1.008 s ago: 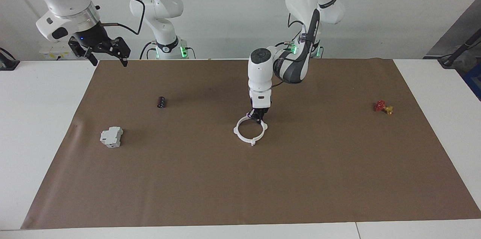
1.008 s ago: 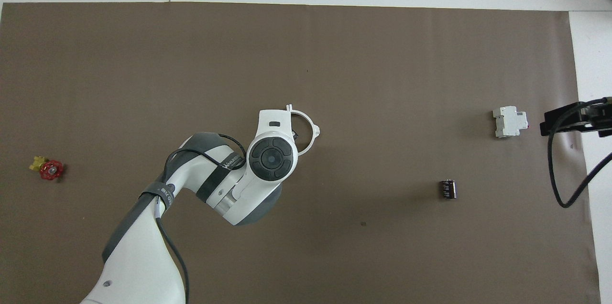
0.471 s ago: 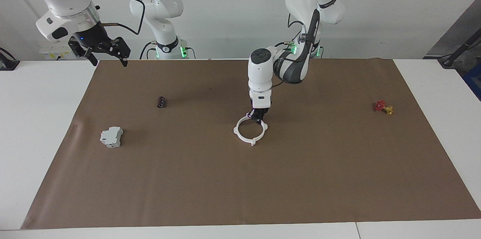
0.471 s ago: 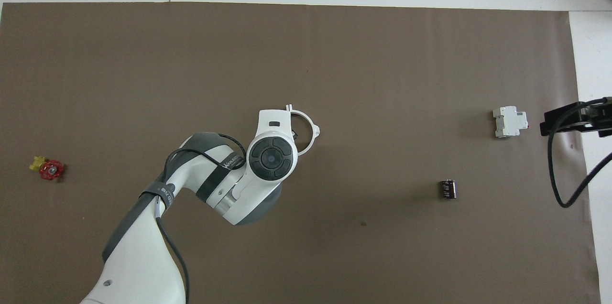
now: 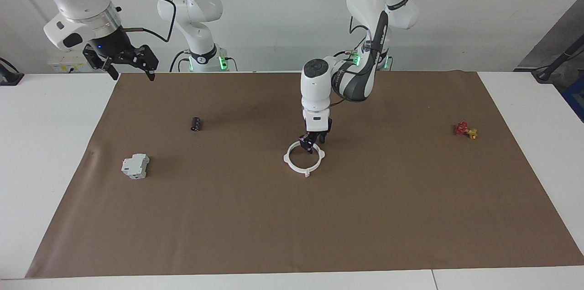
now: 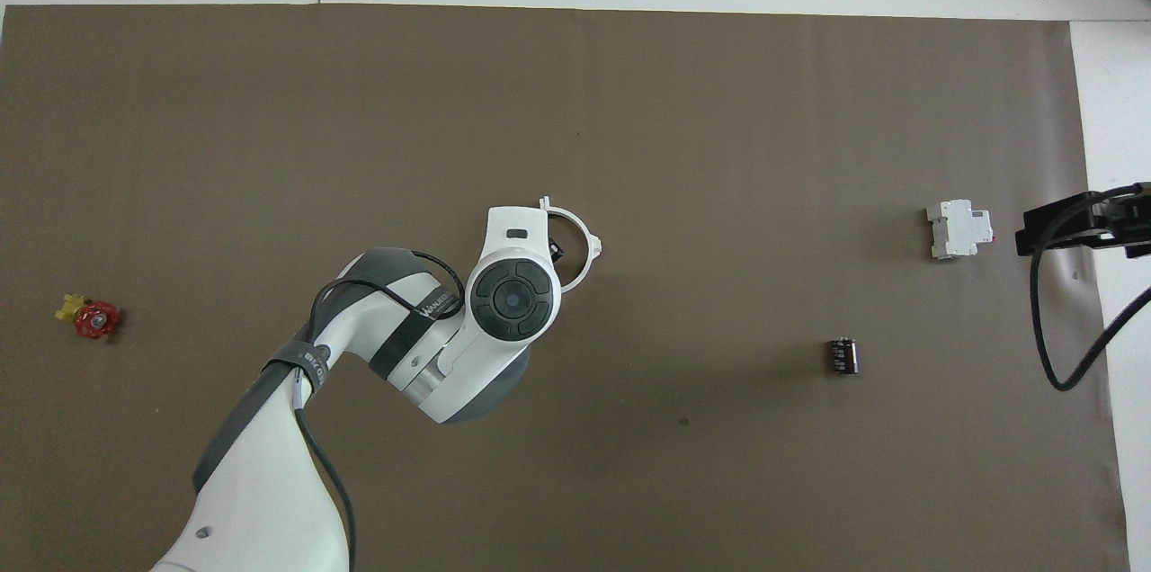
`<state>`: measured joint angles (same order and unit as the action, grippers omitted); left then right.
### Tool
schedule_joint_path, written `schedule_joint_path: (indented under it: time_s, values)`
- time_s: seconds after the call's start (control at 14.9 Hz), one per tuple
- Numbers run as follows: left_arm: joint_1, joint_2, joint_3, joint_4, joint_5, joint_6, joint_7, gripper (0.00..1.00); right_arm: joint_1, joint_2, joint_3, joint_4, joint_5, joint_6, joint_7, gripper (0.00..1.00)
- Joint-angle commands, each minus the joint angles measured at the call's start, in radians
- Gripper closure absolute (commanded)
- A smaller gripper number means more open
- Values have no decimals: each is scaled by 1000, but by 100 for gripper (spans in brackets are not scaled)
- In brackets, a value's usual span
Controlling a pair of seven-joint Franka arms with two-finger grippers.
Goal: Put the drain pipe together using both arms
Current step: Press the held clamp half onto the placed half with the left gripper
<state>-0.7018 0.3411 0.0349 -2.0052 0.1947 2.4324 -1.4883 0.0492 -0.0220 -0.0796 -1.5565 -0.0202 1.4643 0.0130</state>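
Observation:
The drain pipe [image 5: 294,169] lies flat on the brown mat [image 5: 365,217] as one closed white ring with small tabs, near the table's middle. My left gripper [image 5: 314,144] hangs straight down over the ring's edge nearest the robots, with its jaws open and nothing in them. In the overhead view the left arm's wrist covers most of the ring [image 6: 589,239]. My right gripper [image 5: 121,59] waits open and empty, raised above the mat's corner at the right arm's end; it also shows in the overhead view [image 6: 1070,226].
A grey-white boxy block [image 5: 135,166] and a small black cylinder [image 5: 195,123] lie toward the right arm's end. A red-and-yellow valve [image 5: 465,130] lies toward the left arm's end.
My left gripper has opened and let go of the ring's rim. The ring stays on the mat. The right arm has not moved.

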Motion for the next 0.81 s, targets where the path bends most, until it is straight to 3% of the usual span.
schedule_joint_path:
  time_s: [0.0, 0.4, 0.74]
  values:
    - [-13, 9, 10, 20, 31, -26, -24, 0, -8, -6, 3, -5, 17, -2, 1, 0]
    - [-5, 7, 10, 28, 31, -58, 17, 0, -8, -6, 3, -5, 17, -2, 1, 0]
    - [76, -40, 7, 189, 17, -376, 247, 0, -8, -6, 3, -5, 17, -2, 1, 0]
